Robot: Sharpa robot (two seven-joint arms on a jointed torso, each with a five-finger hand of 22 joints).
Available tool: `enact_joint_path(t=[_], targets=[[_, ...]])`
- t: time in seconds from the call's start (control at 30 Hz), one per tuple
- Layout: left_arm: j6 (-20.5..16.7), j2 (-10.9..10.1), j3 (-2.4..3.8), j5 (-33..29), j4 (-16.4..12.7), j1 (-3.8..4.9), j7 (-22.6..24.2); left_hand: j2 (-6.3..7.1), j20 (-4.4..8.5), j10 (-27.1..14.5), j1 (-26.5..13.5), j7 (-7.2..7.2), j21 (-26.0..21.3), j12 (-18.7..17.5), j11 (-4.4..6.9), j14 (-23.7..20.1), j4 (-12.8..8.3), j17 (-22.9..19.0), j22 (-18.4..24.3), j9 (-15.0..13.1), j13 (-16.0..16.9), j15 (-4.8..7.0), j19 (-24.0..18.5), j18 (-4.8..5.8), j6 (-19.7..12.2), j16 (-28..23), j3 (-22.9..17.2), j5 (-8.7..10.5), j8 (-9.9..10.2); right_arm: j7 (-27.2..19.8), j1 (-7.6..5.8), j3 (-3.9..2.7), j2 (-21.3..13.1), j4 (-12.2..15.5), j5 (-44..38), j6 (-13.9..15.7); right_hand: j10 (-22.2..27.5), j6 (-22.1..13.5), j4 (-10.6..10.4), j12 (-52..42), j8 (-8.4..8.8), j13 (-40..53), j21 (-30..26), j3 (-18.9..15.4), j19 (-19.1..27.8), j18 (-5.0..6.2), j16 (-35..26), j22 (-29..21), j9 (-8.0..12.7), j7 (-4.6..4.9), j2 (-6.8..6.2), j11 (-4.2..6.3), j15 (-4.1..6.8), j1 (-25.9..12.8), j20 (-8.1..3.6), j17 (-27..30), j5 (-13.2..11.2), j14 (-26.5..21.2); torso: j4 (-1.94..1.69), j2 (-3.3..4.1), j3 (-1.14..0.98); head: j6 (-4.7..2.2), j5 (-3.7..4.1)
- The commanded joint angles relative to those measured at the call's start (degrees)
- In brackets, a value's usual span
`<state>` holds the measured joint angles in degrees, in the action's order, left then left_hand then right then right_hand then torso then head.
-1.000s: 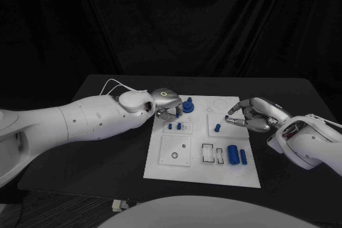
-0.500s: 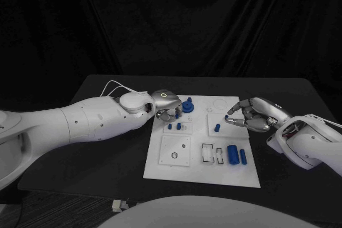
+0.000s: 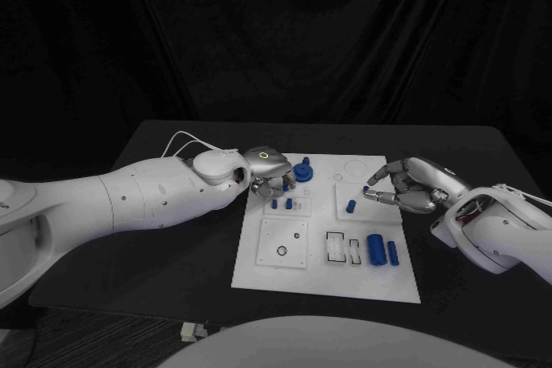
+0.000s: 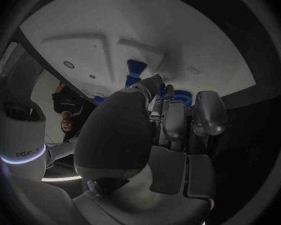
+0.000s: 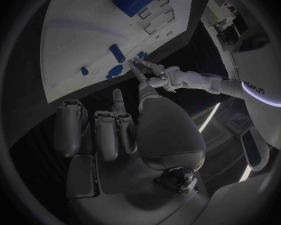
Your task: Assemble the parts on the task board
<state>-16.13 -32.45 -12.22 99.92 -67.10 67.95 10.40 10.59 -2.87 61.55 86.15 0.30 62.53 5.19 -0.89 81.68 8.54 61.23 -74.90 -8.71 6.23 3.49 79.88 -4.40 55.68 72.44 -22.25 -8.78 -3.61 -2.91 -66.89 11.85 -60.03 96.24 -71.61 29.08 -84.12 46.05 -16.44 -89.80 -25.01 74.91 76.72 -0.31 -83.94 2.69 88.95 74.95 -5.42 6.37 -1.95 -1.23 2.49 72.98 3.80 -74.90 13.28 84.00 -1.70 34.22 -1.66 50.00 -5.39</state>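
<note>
The white task board (image 3: 325, 270) lies mid-table. My left hand (image 3: 268, 170) hangs over its far left corner, fingertips down and opening slightly by a small blue peg (image 4: 135, 71) above the board (image 4: 115, 30). Just right of that hand stands a blue gear-like part (image 3: 302, 173), and two short blue pegs (image 3: 280, 202) stand under it. My right hand (image 3: 409, 185) hovers at the board's right edge with fingers loosely curled and nothing in them. A small blue piece (image 3: 366, 190) sits at its fingertips and another peg (image 3: 349, 206) stands close by. The right wrist view shows the left hand (image 5: 154, 75) near the pegs.
Two larger blue cylinders (image 3: 382, 250) lie at the board's near right, beside rectangular slots (image 3: 336, 247). A square plate with a hole (image 3: 284, 243) takes up the near left. Black table (image 3: 172, 248) surrounds the board on all sides.
The left hand has shifted very slightly over the pegs. The right hand and the other parts have not moved.
</note>
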Motion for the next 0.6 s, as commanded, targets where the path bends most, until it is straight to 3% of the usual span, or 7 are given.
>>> enact_joint_path(t=[0.03, 0.33, 0.53, 0.6], targets=[[0.2, 0.0, 0.05, 0.0, -0.1, -0.08, 0.1, 0.31, -0.19, -1.3, -0.8, -0.97, -0.4, -0.6, -0.44, -0.4, 0.3, -0.4, -6.8, 0.7, -0.2, -0.31, -0.3, -1.04, -2.9, -0.3, 0.0, 0.82, 0.1, 0.4, 0.14, -0.03, -0.2, 0.2, -0.1, -0.1, -5.6, 0.4, 0.0, 0.0, 0.35, 14.7, -0.2, -0.3, 0.3, 0.62, -0.3, 10.6, 0.1, -0.1, -0.07, -0.39, -0.28, 0.5, 0.24, -12.9, 0.3, 5.4, -0.02, -0.04, 0.0, 0.0, 0.04], [-3.0, -0.6, 0.05, 0.0, -0.2, -0.1, 0.2, 0.26, -0.53, -4.1, -1.8, -2.59, -1.1, -0.8, -0.97, -0.7, 1.2, -1.0, -7.0, 2.0, 0.2, -0.59, -0.2, -1.08, -8.0, -0.6, 2.9, 3.9, 0.0, 0.4, 0.14, -0.03, -0.5, 0.3, -0.1, 0.1, -5.6, 0.4, 0.0, 0.0, 0.35, 14.7, -0.2, -0.3, 0.3, 0.62, -0.3, 10.6, 0.1, -0.1, -0.07, -0.39, -0.28, 0.5, 0.24, -12.9, 0.3, 5.4, -0.02, -0.05, 0.0, 0.0, 0.03], [-9.2, -2.5, 0.07, 0.0, -0.9, -0.07, 0.9, -0.11, -0.67, -4.8, -1.4, -3.47, -1.0, -0.5, -1.1, -0.5, 1.8, -0.7, -7.2, 2.6, 0.7, -0.71, 0.1, -1.02, -10.0, -0.3, 4.8, 4.08, 0.0, 0.4, -0.01, -0.04, -1.4, 0.8, -0.1, 0.7, -5.5, 0.5, 0.0, 0.1, 0.35, 14.5, -0.4, -0.4, 0.4, 0.65, -0.4, 10.6, 0.1, -0.1, -0.1, -0.39, -0.28, 0.6, 0.25, -12.8, 0.3, 5.4, -0.01, -0.05, 0.02, 0.0, 0.0], [-11.5, -3.8, 0.07, 0.0, -1.6, 0.11, 1.3, -0.19, -0.66, -4.9, -1.1, -3.56, -0.8, -0.4, -1.07, -0.4, 1.7, -0.5, -7.3, 2.6, 0.8, -0.68, 0.2, -0.99, -9.9, -0.1, 4.9, 4.03, -0.1, 0.5, -0.71, -0.05, -1.9, 1.1, -0.1, 1.1, -5.3, 0.5, 0.0, 0.3, 0.34, 14.2, -0.6, -0.4, 0.5, 0.7, -0.5, 10.5, 0.1, -0.11, -0.18, -0.39, -0.28, 0.7, 0.25, -12.6, 0.3, 5.4, -0.02, -0.05, 0.02, 0.0, -0.04]])
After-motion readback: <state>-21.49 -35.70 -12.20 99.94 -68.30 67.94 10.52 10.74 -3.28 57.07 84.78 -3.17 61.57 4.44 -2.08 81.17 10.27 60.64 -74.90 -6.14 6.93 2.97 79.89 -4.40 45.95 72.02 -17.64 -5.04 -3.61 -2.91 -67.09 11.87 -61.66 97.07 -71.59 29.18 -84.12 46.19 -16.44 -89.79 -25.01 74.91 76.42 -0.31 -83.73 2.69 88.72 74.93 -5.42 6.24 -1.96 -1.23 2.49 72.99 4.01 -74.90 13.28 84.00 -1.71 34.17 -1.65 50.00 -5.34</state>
